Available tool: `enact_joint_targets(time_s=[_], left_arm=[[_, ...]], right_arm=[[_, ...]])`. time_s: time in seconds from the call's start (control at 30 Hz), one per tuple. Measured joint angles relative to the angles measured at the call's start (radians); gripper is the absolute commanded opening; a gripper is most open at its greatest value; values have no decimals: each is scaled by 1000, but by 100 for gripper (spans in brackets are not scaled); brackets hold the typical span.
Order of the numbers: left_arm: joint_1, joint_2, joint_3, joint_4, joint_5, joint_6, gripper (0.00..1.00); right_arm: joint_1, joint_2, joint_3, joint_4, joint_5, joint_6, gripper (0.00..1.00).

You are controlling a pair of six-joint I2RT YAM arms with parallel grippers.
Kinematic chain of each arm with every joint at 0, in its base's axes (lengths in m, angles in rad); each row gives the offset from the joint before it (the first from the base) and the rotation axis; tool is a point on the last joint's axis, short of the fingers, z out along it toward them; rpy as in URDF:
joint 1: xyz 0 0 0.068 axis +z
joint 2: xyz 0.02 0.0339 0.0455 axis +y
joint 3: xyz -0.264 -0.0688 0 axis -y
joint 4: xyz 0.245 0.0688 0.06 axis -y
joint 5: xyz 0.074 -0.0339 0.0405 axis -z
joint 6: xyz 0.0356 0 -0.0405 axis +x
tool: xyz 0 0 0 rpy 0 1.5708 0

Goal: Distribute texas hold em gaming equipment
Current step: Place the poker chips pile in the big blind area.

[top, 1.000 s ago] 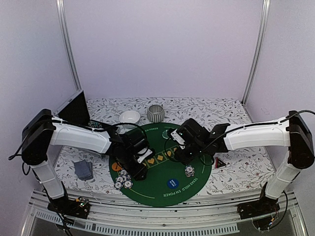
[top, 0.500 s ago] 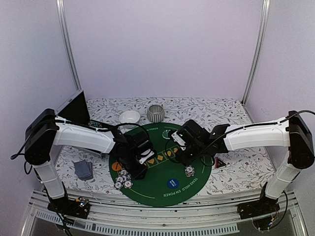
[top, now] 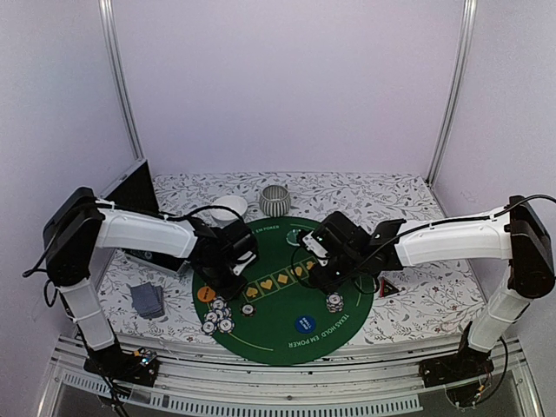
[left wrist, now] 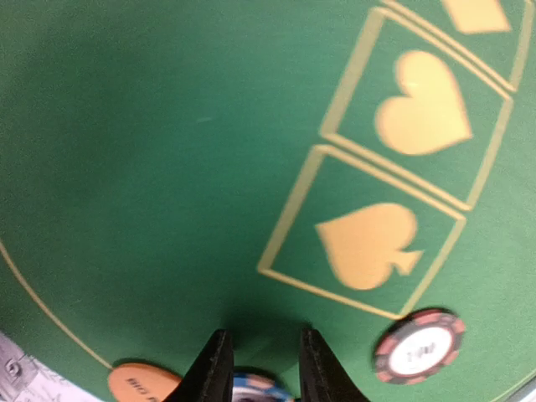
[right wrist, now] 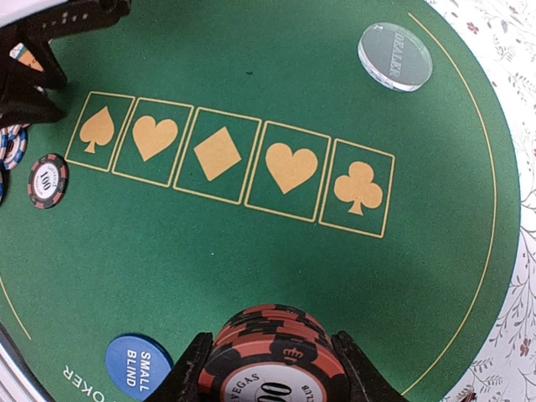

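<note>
pale disc (right wrist: 394,55) DEALER, blue disc (right wrist: 138,366) SMALL BLIND, chip (right wrist: 48,180) perhaps 100

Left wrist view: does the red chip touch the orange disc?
Apart. The left wrist view shows the gripper fingers and a blue-striped chip between the red chip and the orange disc.

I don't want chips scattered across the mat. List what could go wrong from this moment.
1. The right gripper pinches a red chip stack by its sides only; on lifting, chips could slip out and scatter over the green mat.
2. Only the edge of a blue-striped chip shows between the fingers of the left gripper; whether it is gripped is unclear, and it could drop near the orange disc or the lone red chip.
</note>
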Motion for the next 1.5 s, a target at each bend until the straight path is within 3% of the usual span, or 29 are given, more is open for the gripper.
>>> enact_joint_targets(time_s=[0.1,0.27,0.43,0.57,0.73,0.9,1.2,1.5], left_arm=[[23,-4,0,-8,2,2,39],[-53,-70,-1,2,43,25,67],[-108,-101,-2,18,93,35,72],[-124,-36,-3,9,88,35,70],[-168,7,4,-4,44,32,47],[-182,18,19,-14,15,24,40],[-148,23,30,-40,-57,-10,37],[68,6,10,-48,-129,-3,38]], right_arm=[[0,-2,0,-3,-9,8,15],[0,-5,0,-6,-15,17,15],[0,-5,0,-6,-22,21,15],[0,-5,0,-7,-24,22,15],[0,-5,0,-7,-25,22,14],[0,-5,0,-6,-25,22,14],[0,-15,-2,-7,-25,29,15],[0,-27,-9,-7,-43,32,15]])
